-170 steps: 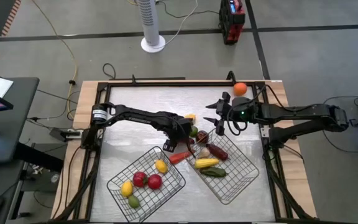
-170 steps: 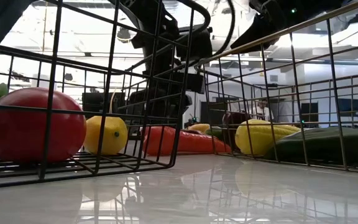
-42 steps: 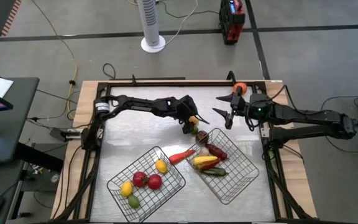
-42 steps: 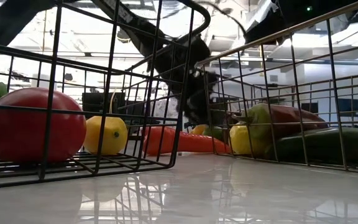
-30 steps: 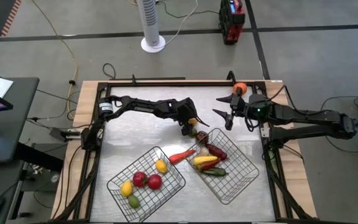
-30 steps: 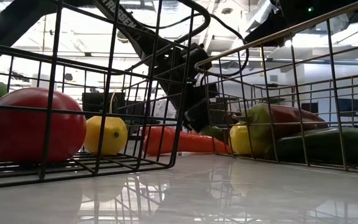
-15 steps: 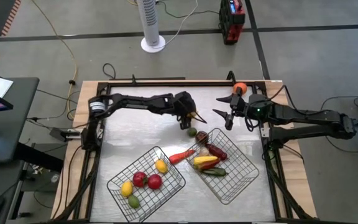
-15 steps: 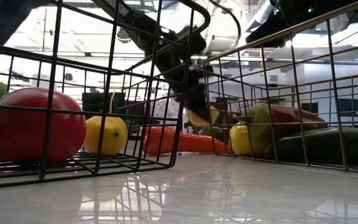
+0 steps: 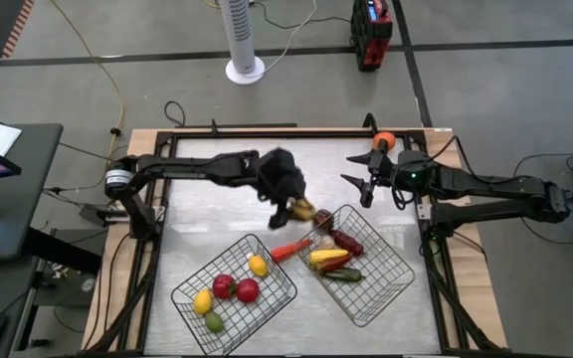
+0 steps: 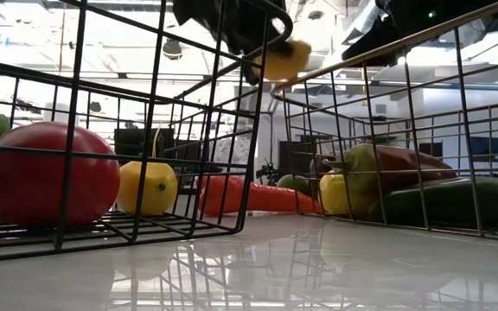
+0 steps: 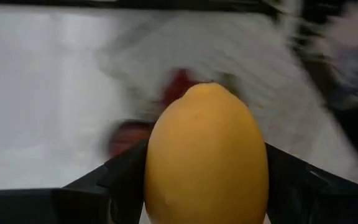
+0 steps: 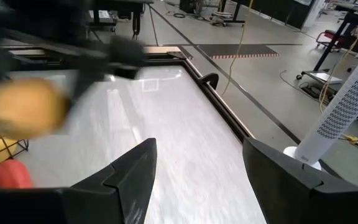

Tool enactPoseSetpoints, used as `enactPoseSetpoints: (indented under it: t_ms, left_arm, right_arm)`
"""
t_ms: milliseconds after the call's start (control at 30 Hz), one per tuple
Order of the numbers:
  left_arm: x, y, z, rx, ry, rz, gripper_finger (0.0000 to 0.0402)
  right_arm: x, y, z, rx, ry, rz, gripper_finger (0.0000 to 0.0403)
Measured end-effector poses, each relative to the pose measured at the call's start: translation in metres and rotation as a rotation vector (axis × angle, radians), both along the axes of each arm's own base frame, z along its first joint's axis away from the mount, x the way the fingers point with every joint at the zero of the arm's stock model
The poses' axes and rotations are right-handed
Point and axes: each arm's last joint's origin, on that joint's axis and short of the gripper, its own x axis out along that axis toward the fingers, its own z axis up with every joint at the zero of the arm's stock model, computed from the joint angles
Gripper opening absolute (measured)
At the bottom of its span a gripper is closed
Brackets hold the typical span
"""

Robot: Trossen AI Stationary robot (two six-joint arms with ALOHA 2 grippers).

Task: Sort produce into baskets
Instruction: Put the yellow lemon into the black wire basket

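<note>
My left gripper (image 9: pixel 298 208) hangs over the table's middle, just off the right basket's (image 9: pixel 386 288) far corner, and is shut on a yellow-orange, egg-shaped fruit (image 11: pixel 205 155). The low view shows the fruit (image 10: pixel 285 59) high above the table. My right gripper (image 9: pixel 359 185) waits open near the far right edge with nothing between its fingers. The left basket (image 9: pixel 192 278) holds a tomato (image 10: pixel 46 173), a lemon (image 10: pixel 148 187) and other round pieces. In the right basket lie a red pepper (image 9: pixel 346 241), a yellow piece (image 9: pixel 329 260) and a cucumber (image 9: pixel 344 275). My left gripper pinches the yellow-orange fruit by its two opposite sides (image 11: pixel 155 177), one dark finger (image 11: pixel 117 183) on each. The fruit's rounded end points away from the wrist. The fingers slant downward from the table's left. The fruit is lifted clear of the table.
A carrot (image 9: pixel 288 249) lies on the table between the two baskets. A dark red piece (image 9: pixel 323 217) sits by the right basket's far corner. An orange (image 9: pixel 384 141) rests on the table frame at the far right. The far left of the table is bare.
My left gripper has risen from the table with the yellow-orange fruit, which was low by the right basket's far corner and now hangs high above the table. The gripper has also drifted a little toward the table's far right. The right arm has shifted a little toward the table's far side.
</note>
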Motion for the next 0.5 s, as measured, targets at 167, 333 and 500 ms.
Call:
enactPoseSetpoints:
  t_ms: [167,333,500]
  left_arm:
    - [-0.009,-0.047,0.002,-0.078,0.078,-0.18,0.0241]
    - [-0.024,-0.091,0.006,-0.094,0.162,-0.292,0.0242]
    - [-0.038,-0.127,0.003,-0.105,0.299,-0.294,0.0242]
  right_arm:
    - [0.0,0.0,-0.001,0.005,0.009,0.001,0.0268]
    - [0.0,0.0,-0.002,0.007,0.018,0.001,0.0268]
    - [0.0,0.0,-0.001,0.006,0.009,0.001,0.0268]
